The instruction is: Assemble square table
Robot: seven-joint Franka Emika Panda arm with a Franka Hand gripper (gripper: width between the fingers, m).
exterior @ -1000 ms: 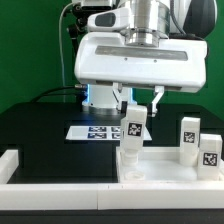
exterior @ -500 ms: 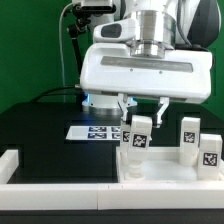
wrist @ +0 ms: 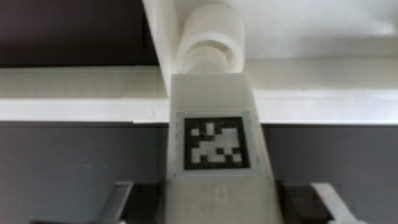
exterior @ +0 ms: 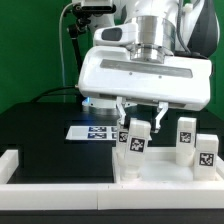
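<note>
My gripper (exterior: 140, 117) is shut on a white leg (exterior: 136, 141), held upright with its tag facing the camera. The leg's lower end is down at the square table top (exterior: 165, 176), a flat white rimmed panel at the front on the exterior view's right. Whether they touch I cannot tell. In the wrist view the held leg (wrist: 217, 120) runs down the middle between my fingers (wrist: 125, 200), its rounded far end over a white band. Two more tagged legs (exterior: 185, 137) (exterior: 207, 152) stand upright on the top's far right side.
The marker board (exterior: 93, 132) lies flat on the black table behind the held leg. A low white rail (exterior: 55, 186) runs along the front edge and turns up at the exterior view's left (exterior: 9, 160). A green backdrop is behind the arm.
The gripper has come lower and nearer the camera with the leg in it, so the leg's tag now sits lower over the table top. The two standing legs have shifted slightly to the exterior view's left with the table top.
</note>
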